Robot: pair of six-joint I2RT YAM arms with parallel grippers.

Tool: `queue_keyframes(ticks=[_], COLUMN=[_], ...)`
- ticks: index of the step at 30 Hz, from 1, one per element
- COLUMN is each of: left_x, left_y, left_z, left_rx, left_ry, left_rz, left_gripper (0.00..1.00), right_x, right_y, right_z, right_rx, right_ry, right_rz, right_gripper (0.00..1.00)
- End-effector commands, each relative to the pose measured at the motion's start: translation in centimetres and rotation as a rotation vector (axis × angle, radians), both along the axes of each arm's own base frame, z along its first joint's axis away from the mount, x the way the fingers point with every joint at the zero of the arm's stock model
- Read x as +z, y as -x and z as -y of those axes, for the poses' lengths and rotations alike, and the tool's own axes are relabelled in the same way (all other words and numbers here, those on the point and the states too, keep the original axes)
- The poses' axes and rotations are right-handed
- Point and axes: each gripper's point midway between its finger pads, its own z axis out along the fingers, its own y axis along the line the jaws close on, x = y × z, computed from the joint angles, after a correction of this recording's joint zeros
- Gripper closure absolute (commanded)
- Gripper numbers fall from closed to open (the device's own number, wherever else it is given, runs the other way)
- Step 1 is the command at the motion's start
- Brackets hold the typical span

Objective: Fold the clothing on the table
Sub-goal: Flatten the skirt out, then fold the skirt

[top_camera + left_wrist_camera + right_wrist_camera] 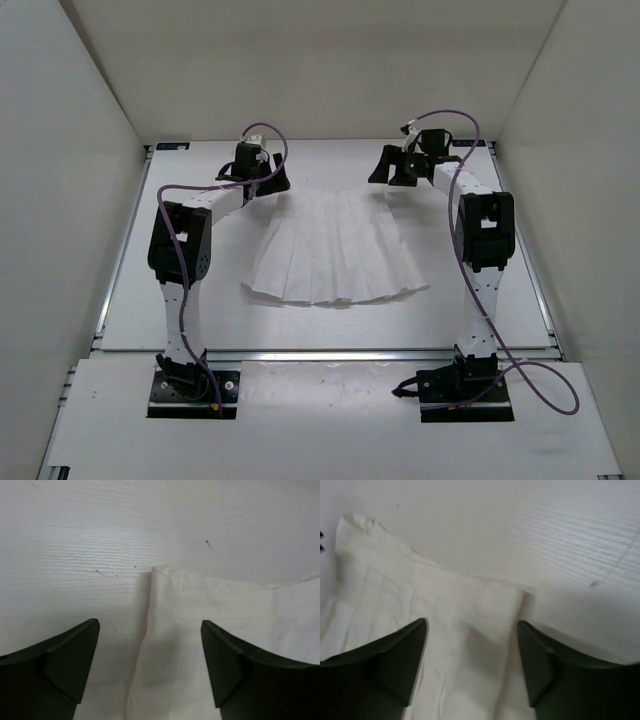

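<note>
The left pincer (150, 645) and right pincer (472, 640) stand open and empty over the skirt (335, 250), which apparently lies flat, not yet folded.

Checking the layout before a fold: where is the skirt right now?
In the top view the skirt lies flat on the table, its waist at the far side between the left gripper and right gripper, hem fanned toward the arm bases.

The white pleated skirt of thin soft fabric (335, 250) lay flat and unfolded on the flat matte white tabletop (220, 320), spread in a fan shape around the middle of the surface. Its narrow waist pointed toward the far edge. Its wide, scalloped hem faced the near edge. The pleats ran from waist to hem.
</note>
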Motion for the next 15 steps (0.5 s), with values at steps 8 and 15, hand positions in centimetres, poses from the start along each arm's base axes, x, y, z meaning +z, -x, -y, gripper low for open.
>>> queue_keyframes(ticks=[8,15], left_x=[3.3,1.5], left_y=[-3.2,-2.9], left_z=[0.5,2.8], left_rx=[0.038,-0.008], left_ry=[0.029,0.024], left_rz=[0.045,-0.013], left_gripper=[0.04,0.11], right_x=[3.2,0.8], right_y=[-3.1,-1.8], right_z=[2.5,1.1], right_rx=[-0.043,0.002], right_ry=[0.116,0.165], right_rz=[0.114,0.053], right_gripper=[0.01,0.05])
